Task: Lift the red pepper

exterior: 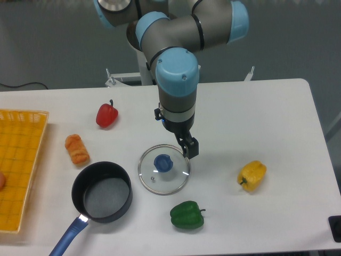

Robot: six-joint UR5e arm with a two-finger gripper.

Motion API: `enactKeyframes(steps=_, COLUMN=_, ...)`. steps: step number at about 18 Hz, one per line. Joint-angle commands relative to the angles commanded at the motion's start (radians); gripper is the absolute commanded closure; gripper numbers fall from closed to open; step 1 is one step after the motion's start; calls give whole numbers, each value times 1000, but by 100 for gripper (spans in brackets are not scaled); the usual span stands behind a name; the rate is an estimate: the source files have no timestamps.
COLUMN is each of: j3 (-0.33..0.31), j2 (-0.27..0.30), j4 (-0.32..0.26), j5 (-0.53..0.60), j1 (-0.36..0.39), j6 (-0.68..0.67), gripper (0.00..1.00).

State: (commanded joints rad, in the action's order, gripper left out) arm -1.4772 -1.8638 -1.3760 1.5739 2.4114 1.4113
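Glossy red bell pepper (pixel 106 115) toward table's (pixel 266 106) far-left edge. Black two-finger gripper (pixel 189 149) over glass lid (pixel 164 169), mid-table; finger state unclear.

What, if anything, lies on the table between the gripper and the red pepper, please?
Nothing: in the camera view, only bare white table separates the gripper from the red pepper.

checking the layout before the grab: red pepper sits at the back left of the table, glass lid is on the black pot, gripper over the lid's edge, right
Not quite. The glass lid is not on the black pot; it lies flat on the table beside the pot, which stands open. The rest holds: the red pepper sits back left, and the gripper is over the lid's edge. The camera view shows this.
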Motion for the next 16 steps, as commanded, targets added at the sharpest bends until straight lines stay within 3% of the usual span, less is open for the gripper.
enactKeyframes(steps=4, j3=-11, j2=0, j4=2, j5=-2, j1=-2, j6=-2, gripper=0)
enactKeyframes(steps=8, j3=-18, j2=-18, j4=83, j5=-28, j1=-9, j6=-14, gripper=0)
enactKeyframes(steps=12, j3=-26, j2=-28, j4=107, j5=-15, j1=-14, j6=-49, gripper=0)
enactKeyframes(steps=16, j3=-49, j2=-38, j4=176, j5=-18, j1=-12, j6=-106, gripper=0)
